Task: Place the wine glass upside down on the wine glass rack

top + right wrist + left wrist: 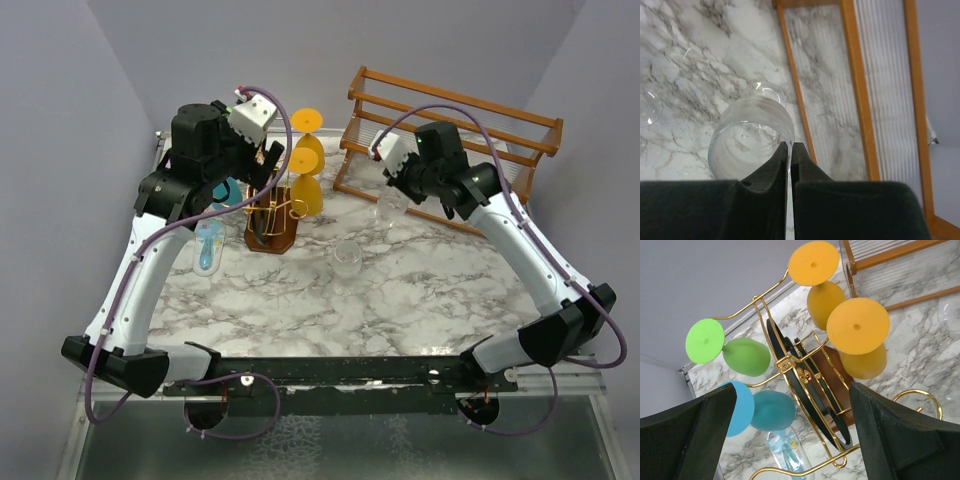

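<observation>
Right end effector (790, 152) pinches the clear wine glass (755, 112) by its rim, right of the wine glass rack (790, 362); left end effector (792, 415) hangs spread above that rack.

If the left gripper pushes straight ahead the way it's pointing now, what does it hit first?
Most likely the thin gold wire wine glass rack: its central frame sits dead ahead between the fingers of the open left gripper. How far off it is, the wrist view doesn't settle.
</observation>
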`<state>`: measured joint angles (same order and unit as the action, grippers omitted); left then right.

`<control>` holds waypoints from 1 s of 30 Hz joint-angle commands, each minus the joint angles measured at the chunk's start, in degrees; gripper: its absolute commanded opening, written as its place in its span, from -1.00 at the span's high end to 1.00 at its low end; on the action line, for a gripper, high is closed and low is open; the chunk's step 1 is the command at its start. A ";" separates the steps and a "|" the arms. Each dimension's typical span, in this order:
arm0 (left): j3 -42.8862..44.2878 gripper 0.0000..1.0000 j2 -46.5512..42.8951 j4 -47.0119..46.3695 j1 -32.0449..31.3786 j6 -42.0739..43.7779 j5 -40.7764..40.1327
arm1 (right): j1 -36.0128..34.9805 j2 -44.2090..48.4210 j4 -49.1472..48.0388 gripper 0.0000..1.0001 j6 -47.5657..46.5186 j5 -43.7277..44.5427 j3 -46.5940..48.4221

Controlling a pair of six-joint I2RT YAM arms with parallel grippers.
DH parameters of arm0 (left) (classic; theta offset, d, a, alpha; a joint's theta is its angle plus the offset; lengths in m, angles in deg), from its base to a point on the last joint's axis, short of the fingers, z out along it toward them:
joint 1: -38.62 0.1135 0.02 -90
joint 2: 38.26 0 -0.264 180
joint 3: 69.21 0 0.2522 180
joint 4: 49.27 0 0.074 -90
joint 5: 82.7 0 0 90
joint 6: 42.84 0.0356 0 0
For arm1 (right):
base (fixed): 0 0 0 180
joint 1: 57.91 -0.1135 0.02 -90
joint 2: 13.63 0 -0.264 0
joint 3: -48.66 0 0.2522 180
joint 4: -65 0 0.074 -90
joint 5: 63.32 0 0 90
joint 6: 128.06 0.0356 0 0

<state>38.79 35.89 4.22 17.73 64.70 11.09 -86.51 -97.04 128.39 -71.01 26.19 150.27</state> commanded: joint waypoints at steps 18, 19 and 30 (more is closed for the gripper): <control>-5.04 -0.73 2.33 -16.53 5.81 -29.85 26.92 | -0.03 4.33 -12.91 0.97 10.95 -12.42 22.97; -5.28 -0.73 2.68 -18.22 5.78 -31.37 28.16 | -0.03 4.34 -13.26 0.97 11.47 -12.83 23.17; -8.44 -0.64 7.57 -33.10 5.78 -47.41 38.97 | -0.07 4.97 -14.38 0.97 17.96 -17.92 25.00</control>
<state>32.18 42.38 -20.46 23.35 25.14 43.57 -86.51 -93.70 118.16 -57.00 11.98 172.30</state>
